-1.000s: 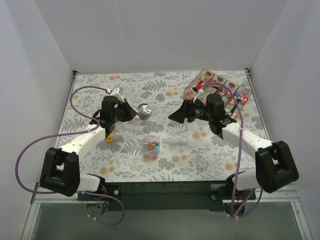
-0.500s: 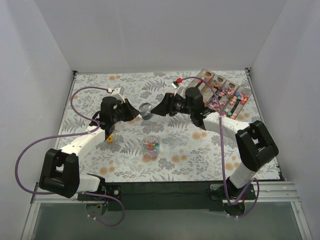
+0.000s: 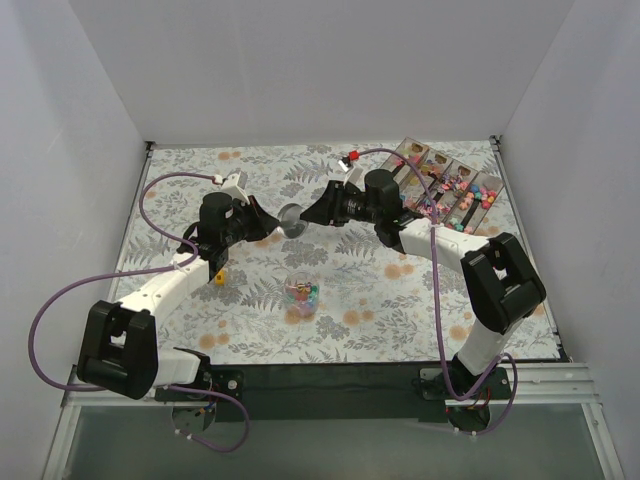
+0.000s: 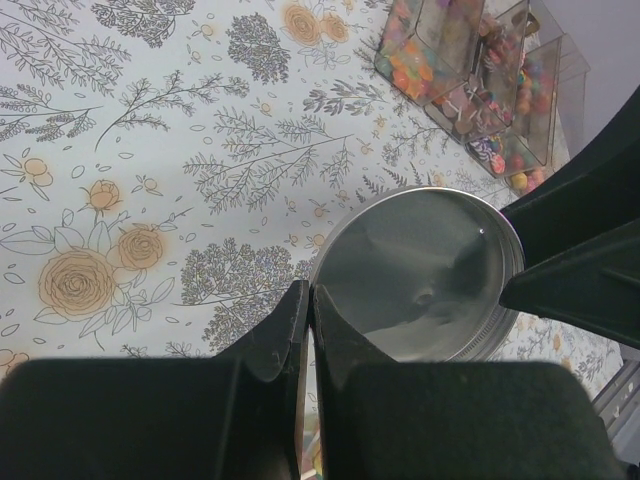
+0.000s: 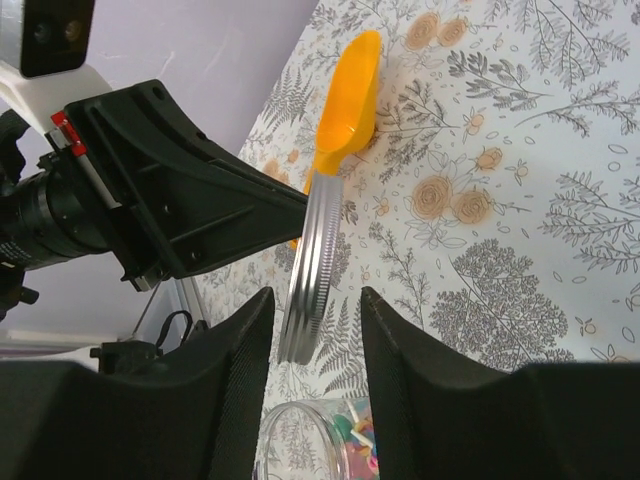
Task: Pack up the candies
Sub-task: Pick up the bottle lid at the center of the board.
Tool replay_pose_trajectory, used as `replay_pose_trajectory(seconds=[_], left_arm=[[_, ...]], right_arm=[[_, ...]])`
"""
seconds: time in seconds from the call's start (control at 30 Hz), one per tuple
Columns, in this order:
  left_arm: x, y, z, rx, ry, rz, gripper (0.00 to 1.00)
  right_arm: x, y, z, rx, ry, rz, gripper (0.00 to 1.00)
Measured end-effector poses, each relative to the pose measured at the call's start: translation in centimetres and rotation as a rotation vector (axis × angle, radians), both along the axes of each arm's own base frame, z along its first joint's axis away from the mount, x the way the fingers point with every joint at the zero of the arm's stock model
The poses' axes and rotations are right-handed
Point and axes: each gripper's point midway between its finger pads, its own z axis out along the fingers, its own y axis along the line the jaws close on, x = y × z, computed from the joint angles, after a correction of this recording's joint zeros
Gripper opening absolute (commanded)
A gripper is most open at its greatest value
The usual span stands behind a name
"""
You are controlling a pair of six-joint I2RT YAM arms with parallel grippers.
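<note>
The right pincer (image 5: 315, 300), left of the candy tray (image 4: 552, 75) a second ago, now sits at picture centre, jaws half narrowed astride the metal lid (image 5: 308, 250), not yet touching. The left pincer (image 4: 305, 300) is clamped on the lid's rim. A handover looks near. The candies (image 3: 302, 292) wait in the jar (image 3: 302, 275) below centre. The orange scoop (image 5: 350, 90) blocks nothing.

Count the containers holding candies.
2: the glass jar at centre front, with candies inside, and the clear divided tray at the far right corner. No others show.
</note>
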Motion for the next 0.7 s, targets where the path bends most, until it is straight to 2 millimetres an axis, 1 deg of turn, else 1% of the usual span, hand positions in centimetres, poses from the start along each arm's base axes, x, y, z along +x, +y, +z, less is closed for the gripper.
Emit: replay_pose_trajectory(seconds=[0.07,0.17,0.2,0.23,0.27,0.4,0.43,0.47,0.53,0.57,0.6,0.67,0.7], left_arm=[[0.0,0.0,0.0,0.0,0.0,-0.002,0.0],[-0.1,-0.1,0.0,0.002,-0.002,-0.006,0.0],[-0.1,-0.2,0.0,0.003,-0.002,-0.008,0.0],[-0.1,-0.2,0.0,0.004,-0.003,-0.009,0.0],[-0.1,-0.2,0.0,0.005,-0.004,-0.009,0.0],[-0.1,-0.1,0.0,0.009,-0.005,-0.011,0.0],[-0.1,-0.1,0.0,0.009,-0.006,-0.011,0.02],[-0.1,-0.1,0.0,0.009,-0.006,-0.011,0.15],[-0.1,-0.1,-0.1,0.009,-0.005,-0.011,0.3],[-0.1,-0.1,-0.1,0.007,-0.003,-0.01,0.36],[-0.1,-0.1,-0.1,0.006,-0.002,-0.008,0.47],[-0.2,0.1,0.0,0.012,-0.003,0.003,0.54],[-0.2,0.3,0.1,0.014,-0.001,0.015,0.6]], right_arm=[[0.0,0.2,0.4,0.007,-0.007,0.006,0.38],[-0.2,0.5,0.6,0.012,-0.013,0.017,0.25],[-0.2,0.6,0.6,0.012,-0.013,0.018,0.19],[-0.2,0.6,0.5,0.012,-0.012,0.018,0.07],[-0.2,0.6,0.5,0.01,-0.014,0.017,0.01],[-0.1,0.6,0.4,0.008,-0.01,0.016,0.01],[-0.1,0.6,0.4,0.007,-0.011,0.017,0.01],[-0.1,0.6,0.4,0.007,-0.013,0.017,0.01],[-0.2,0.6,0.3,0.004,-0.022,0.023,0.01],[-0.3,0.6,0.3,0.001,-0.03,0.028,0.01],[-0.5,0.6,0.3,-0.002,-0.038,0.034,0.01],[-1.0,0.4,0.0,-0.024,-0.058,0.046,0.01],[-1.3,0.2,-0.1,-0.034,-0.064,0.05,0.01]])
